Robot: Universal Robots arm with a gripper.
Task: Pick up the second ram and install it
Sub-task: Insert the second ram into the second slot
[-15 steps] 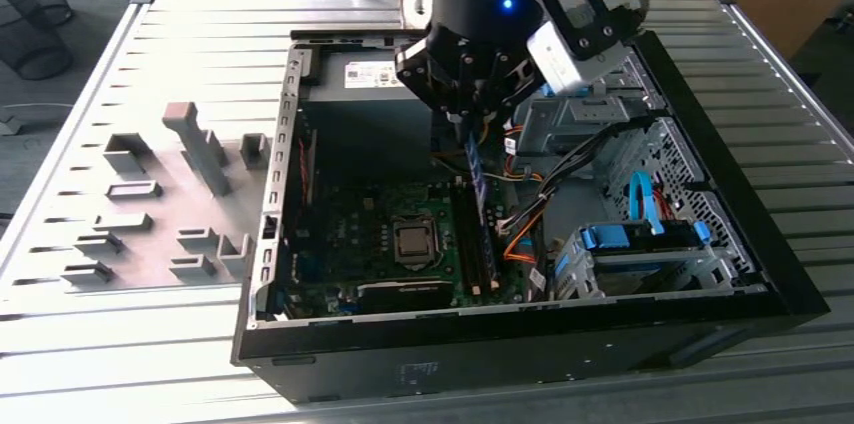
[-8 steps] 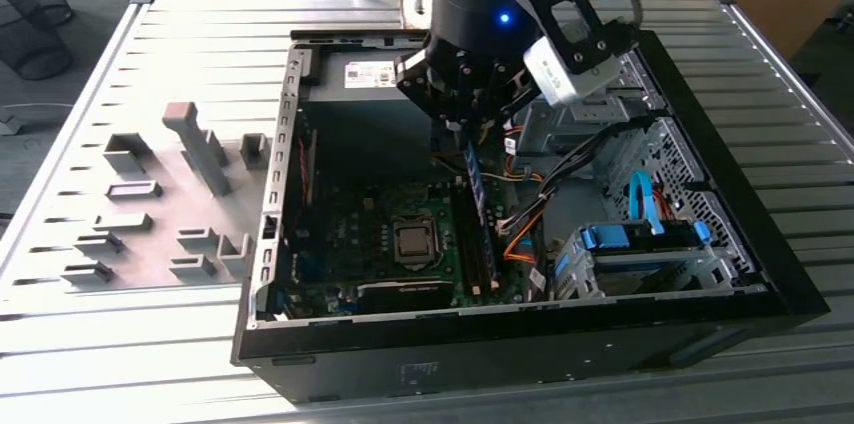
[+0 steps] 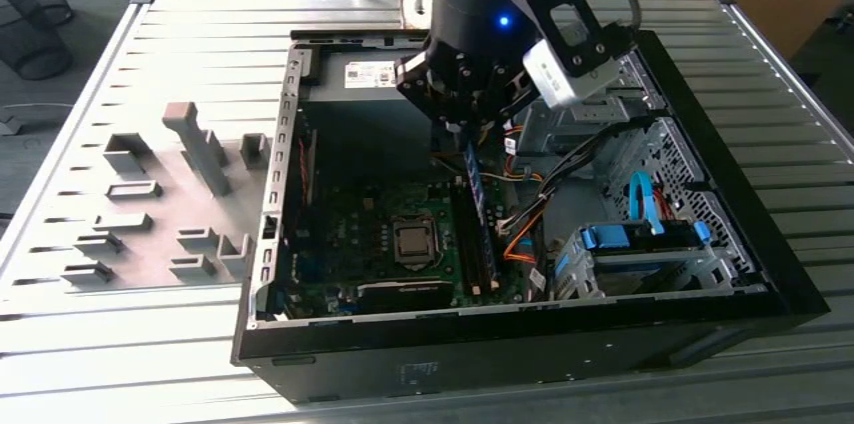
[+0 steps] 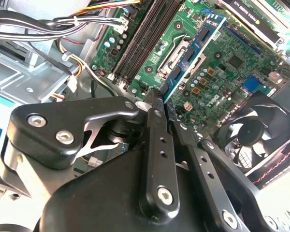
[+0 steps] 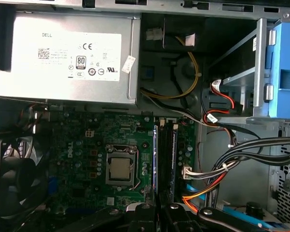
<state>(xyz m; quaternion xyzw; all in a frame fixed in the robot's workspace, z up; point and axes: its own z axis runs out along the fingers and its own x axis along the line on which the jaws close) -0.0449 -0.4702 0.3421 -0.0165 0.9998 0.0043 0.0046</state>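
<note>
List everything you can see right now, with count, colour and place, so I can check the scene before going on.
second ram: one, blue-green stick with black chips, clamped at its end by the pincer, held over the motherboard
computer case: one, black, lying open on the table
motherboard: one, green, on the case floor
processor socket: one, silver, mid-board
memory slots: a row, black, beside the socket
power supply: one, grey, at the case end
case fan: one, black, at the board's edge
cables: a bundle, black, orange, yellow, red, beside the slots
drive bracket: one, blue, at the exterior view's right
holder blocks: several, grey, on the table at the exterior view's left
table: one, grey, slatted
pincer: one, black, shut on the ram
</note>
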